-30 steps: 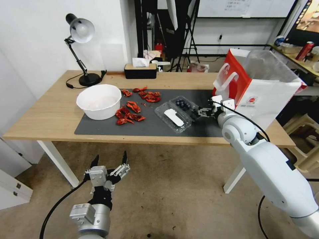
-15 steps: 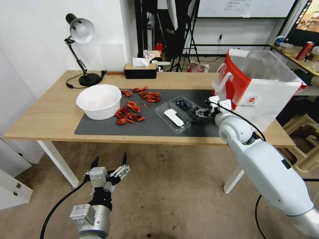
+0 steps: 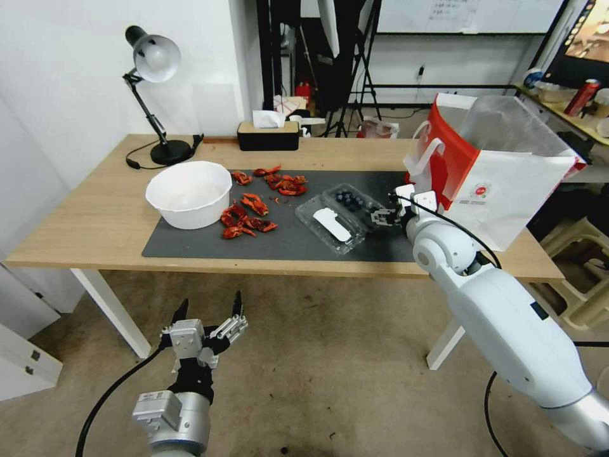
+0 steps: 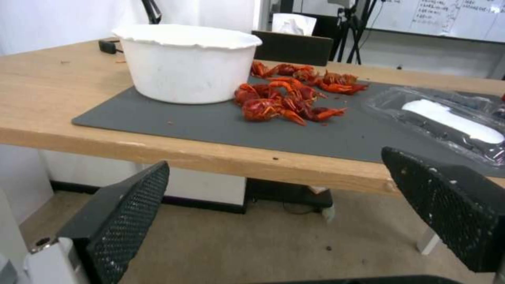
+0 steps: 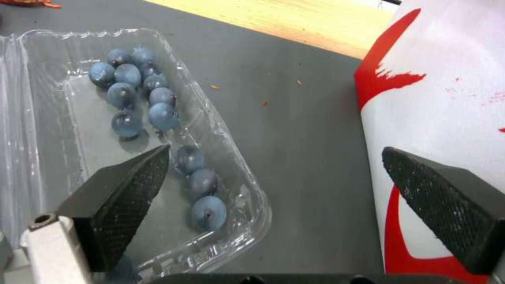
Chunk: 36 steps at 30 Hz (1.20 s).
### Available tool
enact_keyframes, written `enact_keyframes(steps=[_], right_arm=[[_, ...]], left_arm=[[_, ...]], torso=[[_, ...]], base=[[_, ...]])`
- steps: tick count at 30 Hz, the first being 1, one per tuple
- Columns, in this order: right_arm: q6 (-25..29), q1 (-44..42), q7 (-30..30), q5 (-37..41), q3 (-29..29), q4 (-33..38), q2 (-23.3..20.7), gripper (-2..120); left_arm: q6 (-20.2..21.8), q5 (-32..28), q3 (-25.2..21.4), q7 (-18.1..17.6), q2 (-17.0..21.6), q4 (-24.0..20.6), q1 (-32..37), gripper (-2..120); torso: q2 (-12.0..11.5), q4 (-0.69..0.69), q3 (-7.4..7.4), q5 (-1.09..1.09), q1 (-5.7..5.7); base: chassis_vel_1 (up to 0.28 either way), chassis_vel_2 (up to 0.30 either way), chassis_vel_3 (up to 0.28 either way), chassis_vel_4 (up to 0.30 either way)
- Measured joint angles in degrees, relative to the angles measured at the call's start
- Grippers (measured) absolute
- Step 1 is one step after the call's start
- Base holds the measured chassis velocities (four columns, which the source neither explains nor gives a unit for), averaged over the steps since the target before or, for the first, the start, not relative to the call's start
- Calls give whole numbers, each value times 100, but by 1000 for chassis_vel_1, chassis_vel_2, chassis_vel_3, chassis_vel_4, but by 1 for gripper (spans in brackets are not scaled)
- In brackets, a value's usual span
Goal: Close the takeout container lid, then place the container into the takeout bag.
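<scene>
Your right gripper (image 3: 382, 216) is spread wide and holds nothing; it sits low over the mat (image 3: 279, 238), at the near right corner of the container (image 3: 339, 212), between that box and the bag (image 3: 491, 171). In the right wrist view one pad (image 5: 131, 189) hangs over the tray half with the blueberries (image 5: 142, 98), the other pad stands in front of the bag's red and white side, and you cannot tell whether either touches plastic. The container lies fully open on the mat — its lid (image 3: 330, 225), label sticker up, is folded flat toward you beside the berry half. Judge progress accordingly: no step is complete. The lid is not yet closed, and the container is not yet in the bag, which stands just beside it on the right end of the table (image 3: 95, 216) with its liner protruding. Both steps remain — closing first, then bagging. Your left gripper (image 3: 209, 317) is parked below the table edge over the floor, wide open and empty. The bowl (image 3: 189, 193) and the crayfish (image 3: 250, 212) lie to the left of the container, apart from it.
</scene>
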Motion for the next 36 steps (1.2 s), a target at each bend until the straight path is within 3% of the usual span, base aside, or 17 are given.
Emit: enact_keyframes(steps=[36], right_arm=[[-2, -65, 317, -74, 45, -230, 180, 100]], left_arm=[[-41, 4, 16, -15, 1, 123, -20, 100]], torso=[[1, 0, 0, 0, 0]], base=[[0, 0, 0, 0]])
